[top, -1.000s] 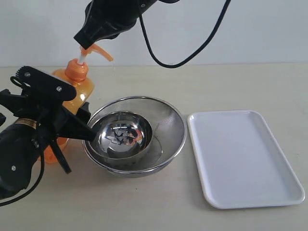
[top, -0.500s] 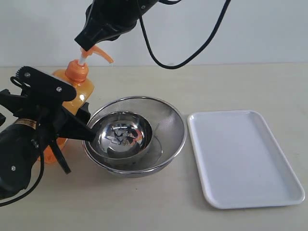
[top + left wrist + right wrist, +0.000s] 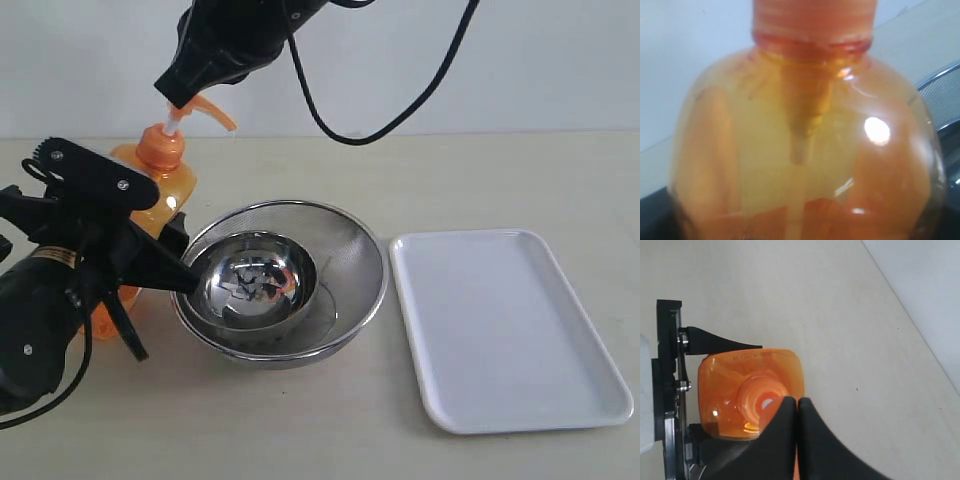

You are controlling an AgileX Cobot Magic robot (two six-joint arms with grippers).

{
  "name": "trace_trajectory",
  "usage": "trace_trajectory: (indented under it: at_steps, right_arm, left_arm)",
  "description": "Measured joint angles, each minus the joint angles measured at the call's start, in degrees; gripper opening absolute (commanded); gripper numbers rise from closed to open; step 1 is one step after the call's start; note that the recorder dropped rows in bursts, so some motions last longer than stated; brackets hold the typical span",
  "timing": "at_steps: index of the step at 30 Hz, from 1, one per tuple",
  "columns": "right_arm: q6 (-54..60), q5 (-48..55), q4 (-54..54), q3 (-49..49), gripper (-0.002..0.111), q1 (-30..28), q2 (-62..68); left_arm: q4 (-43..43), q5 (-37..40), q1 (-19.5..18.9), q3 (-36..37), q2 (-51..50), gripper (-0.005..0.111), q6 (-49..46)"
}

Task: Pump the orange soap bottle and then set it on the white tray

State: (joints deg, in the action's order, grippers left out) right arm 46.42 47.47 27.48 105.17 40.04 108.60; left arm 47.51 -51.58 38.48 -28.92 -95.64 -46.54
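While the left gripper point(image 3: 160, 235) clamps the orange soap bottle point(image 3: 165, 185) around its body at the far left of the table point(image 3: 480, 180), the bottle stands upright. I take that grip as a brace so the bottle won't tip or slide under a downward push. The left wrist view is filled by the bottle shoulder, dip tube showing inside.

Right gripper point(image 3: 172, 92) reaches across from above, fingers pinched together with nothing between them, tip sitting on top of the pump head point(image 3: 205, 108). Closed fingers make one blunt pusher, which suits pressing. White stem is exposed below the head, so the pump looks up rather than bottomed out. Judged step: pumping.

Just right of the bottle is a steel bowl point(image 3: 255, 280) nested in a mesh strainer point(image 3: 350, 260). The spout points that way, so it's likely there to catch soap. Can't tell whether any soap is in the bowl.

Far right: the white tray point(image 3: 500, 330), well apart from the bottle, nothing on it. Placement not yet done. The carry must clear the strainer rim.
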Motion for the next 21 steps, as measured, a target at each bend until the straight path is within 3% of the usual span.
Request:
trace_trajectory:
  at_steps: [12, 21]
  right_arm:
    - [1.48, -4.79, -3.32, -1.1, 0.0, 0.52, -7.67]
    - [1.34, -3.24, -3.87, -1.1, 0.0, 0.52, -6.23]
  left_arm:
    - [-1.36, 0.32, 0.1, -0.1, 0.0, 0.005, 1.89]
    - [-1.36, 0.32, 0.1, -0.1, 0.0, 0.005, 1.89]
